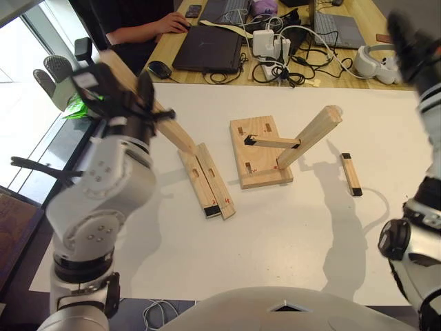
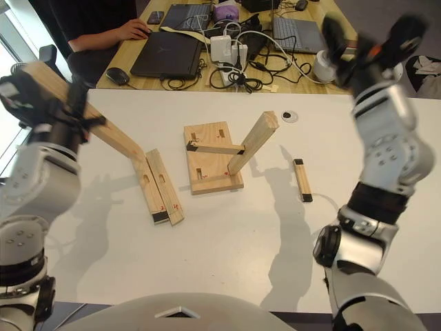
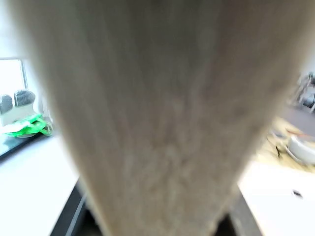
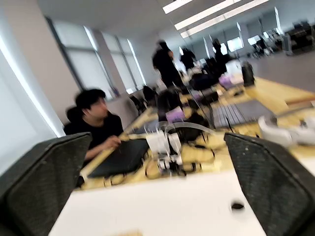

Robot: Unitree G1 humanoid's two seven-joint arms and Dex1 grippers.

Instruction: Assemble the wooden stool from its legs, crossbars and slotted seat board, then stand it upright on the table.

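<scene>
The left gripper [image 1: 134, 103] pinches one wooden leg [image 1: 178, 136], whose far end slants down from it onto two spare legs [image 1: 210, 185] lying flat. The seat board [image 1: 258, 169], carrying a standing leg [image 1: 313, 136] and a crossbar [image 1: 272, 142], lies just beyond that tip, to the gripper's right. I'd lift the tip clear, then square it over a free slot before pressing. The right gripper [image 2: 370, 41], fingers spread, hangs well off right and could steady the board.

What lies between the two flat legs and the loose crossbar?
The seat board, carrying one leaning leg and a fitted crossbar; both eye views show it.
</scene>
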